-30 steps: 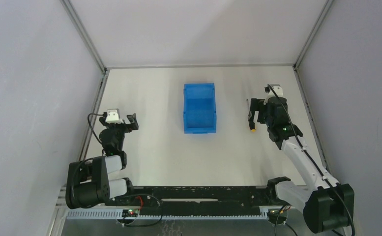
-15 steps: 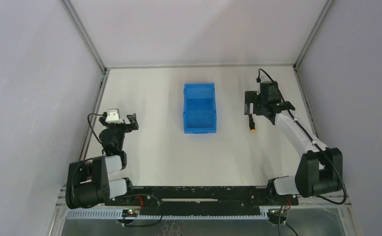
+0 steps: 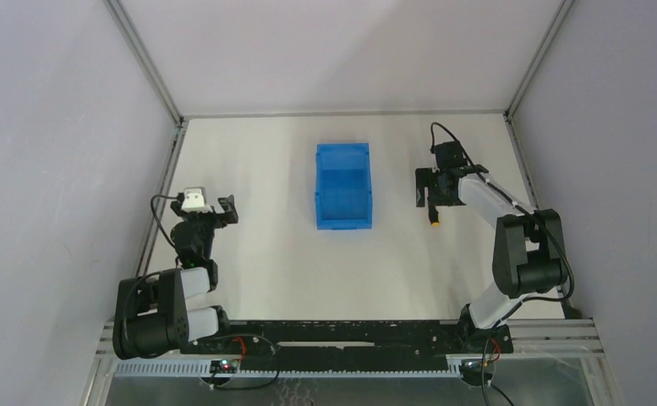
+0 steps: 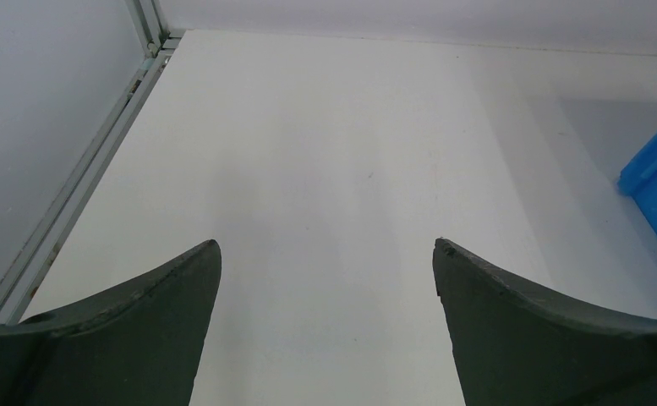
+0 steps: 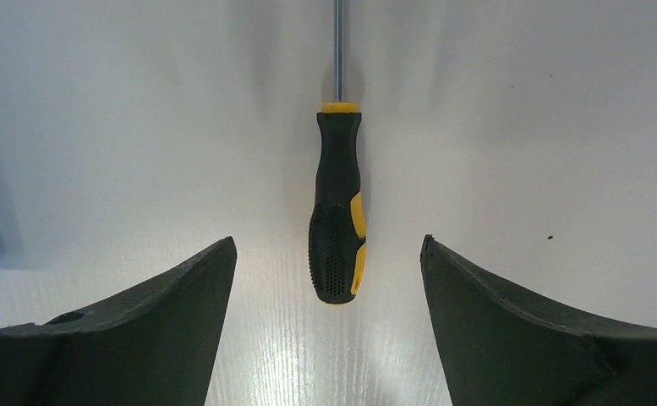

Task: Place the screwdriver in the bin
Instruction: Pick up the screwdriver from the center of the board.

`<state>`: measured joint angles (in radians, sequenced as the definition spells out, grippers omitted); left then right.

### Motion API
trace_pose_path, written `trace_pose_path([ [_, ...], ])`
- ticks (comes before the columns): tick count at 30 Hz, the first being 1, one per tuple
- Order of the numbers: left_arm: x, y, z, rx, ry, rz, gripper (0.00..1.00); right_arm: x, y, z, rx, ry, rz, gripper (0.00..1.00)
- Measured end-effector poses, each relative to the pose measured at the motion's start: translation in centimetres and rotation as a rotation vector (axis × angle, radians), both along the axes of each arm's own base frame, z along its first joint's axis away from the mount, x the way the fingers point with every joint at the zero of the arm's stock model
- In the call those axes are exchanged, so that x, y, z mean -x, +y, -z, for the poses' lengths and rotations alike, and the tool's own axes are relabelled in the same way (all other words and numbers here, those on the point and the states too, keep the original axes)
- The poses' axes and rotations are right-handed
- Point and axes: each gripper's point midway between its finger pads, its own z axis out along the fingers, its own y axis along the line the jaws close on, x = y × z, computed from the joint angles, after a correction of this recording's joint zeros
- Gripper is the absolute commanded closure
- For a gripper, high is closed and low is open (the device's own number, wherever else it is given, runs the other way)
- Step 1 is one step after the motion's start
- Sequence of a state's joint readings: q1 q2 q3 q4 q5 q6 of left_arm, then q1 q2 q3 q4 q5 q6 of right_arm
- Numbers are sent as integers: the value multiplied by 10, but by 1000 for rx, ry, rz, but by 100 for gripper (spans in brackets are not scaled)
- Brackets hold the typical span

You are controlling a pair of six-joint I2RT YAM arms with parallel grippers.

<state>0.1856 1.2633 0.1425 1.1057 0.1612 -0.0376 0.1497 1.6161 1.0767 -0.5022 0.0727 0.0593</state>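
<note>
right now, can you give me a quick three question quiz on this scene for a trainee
1. True or false: the screwdriver lies inside the bin.
2. Which claw hangs open over the screwdriver? A left, B right, C neither.
3. Fill in: seen from above, the screwdriver lies on the table to the ___ of the bin.

Key:
1. False, it lies on the table outside the bin.
2. B, the right claw, fingers apart either side of the handle.
3. Right.
</note>
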Motion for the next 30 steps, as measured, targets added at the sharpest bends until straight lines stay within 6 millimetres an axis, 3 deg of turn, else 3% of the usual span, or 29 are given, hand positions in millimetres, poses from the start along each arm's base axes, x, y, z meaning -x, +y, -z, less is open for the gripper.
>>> trace_pose_path([
  [13,0,0,0,0,0,0,0,7,-2,34,8,102,17,35],
  [19,0,0,0,0,0,0,0,8,-3,40,9,118,21,53],
  [26,0,0,0,0,0,0,0,9,-5,43,6,130,32,59],
  [30,0,0,0,0,0,0,0,7,-5,43,3,130,38,70],
])
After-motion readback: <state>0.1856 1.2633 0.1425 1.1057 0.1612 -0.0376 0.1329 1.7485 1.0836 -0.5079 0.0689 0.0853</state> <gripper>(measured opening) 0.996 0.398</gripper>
